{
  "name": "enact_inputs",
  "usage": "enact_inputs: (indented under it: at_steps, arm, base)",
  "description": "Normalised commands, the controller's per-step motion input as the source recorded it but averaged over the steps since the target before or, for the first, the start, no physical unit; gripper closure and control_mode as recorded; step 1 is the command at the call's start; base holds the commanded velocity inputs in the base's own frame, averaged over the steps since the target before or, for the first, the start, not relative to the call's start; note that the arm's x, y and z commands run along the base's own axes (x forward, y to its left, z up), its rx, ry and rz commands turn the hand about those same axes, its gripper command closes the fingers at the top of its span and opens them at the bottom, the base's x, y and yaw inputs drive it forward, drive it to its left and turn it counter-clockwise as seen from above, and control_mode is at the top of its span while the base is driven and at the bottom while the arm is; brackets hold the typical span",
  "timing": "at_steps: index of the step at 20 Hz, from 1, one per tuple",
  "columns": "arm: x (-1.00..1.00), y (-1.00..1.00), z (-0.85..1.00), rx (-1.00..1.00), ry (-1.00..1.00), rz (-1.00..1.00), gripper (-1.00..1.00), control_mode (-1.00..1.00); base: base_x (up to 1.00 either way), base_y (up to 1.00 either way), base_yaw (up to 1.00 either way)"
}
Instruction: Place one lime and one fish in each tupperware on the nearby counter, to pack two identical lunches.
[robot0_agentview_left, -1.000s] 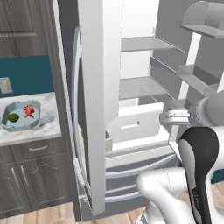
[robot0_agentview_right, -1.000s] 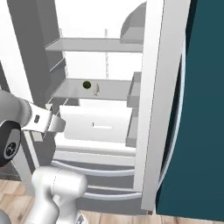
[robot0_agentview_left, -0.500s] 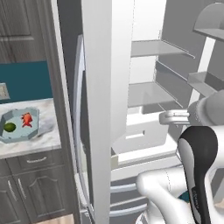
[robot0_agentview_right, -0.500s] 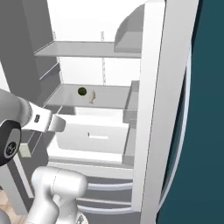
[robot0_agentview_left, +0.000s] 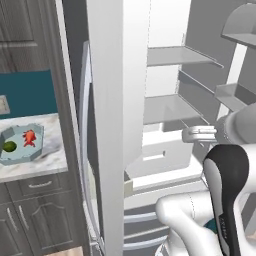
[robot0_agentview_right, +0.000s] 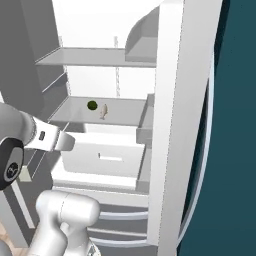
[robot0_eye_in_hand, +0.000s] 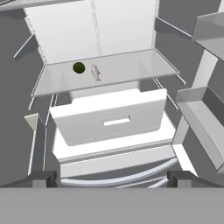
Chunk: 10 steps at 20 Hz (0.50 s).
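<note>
Inside the open fridge, a dark green lime (robot0_eye_in_hand: 78, 68) (robot0_agentview_right: 92, 105) and a pale cream fish (robot0_eye_in_hand: 96, 72) (robot0_agentview_right: 104, 111) lie side by side on the middle shelf. My gripper (robot0_eye_in_hand: 112, 178) (robot0_agentview_right: 70, 143) (robot0_agentview_left: 188, 135) hangs open in front of the fridge, short of that shelf and lower, with nothing between its fingers. On the marble counter (robot0_agentview_left: 47, 162) to the left sits the pale teal octagonal tupperware (robot0_agentview_left: 48, 145), holding another lime (robot0_agentview_left: 9, 146) and a red-orange fish (robot0_agentview_left: 30, 137).
A white drawer (robot0_eye_in_hand: 113, 120) (robot0_agentview_right: 107, 156) juts out below the shelf. The fridge's left door (robot0_agentview_left: 112, 125) stands open between the counter and the interior, and the right door with its bins (robot0_eye_in_hand: 205, 118) is open too. Dark cabinets (robot0_agentview_left: 30, 210) are under the counter.
Both base views have shifted, so the camera has moved: the fridge interior looks nearer and the counter slides left. The gripper stays open and the food has not moved.
</note>
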Motion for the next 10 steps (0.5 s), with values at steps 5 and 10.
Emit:
enact_inputs:
  at_steps: [5, 10]
  arm:
    - [0.0, 0.0, 0.0, 0.0, 0.0, 0.0, -1.0, 1.0]
    - [0.0, 0.0, 0.0, 0.0, 0.0, 0.0, -1.0, 1.0]
  base:
    - [0.13, -0.43, 0.06]
    - [0.21, -0.12, 0.03]
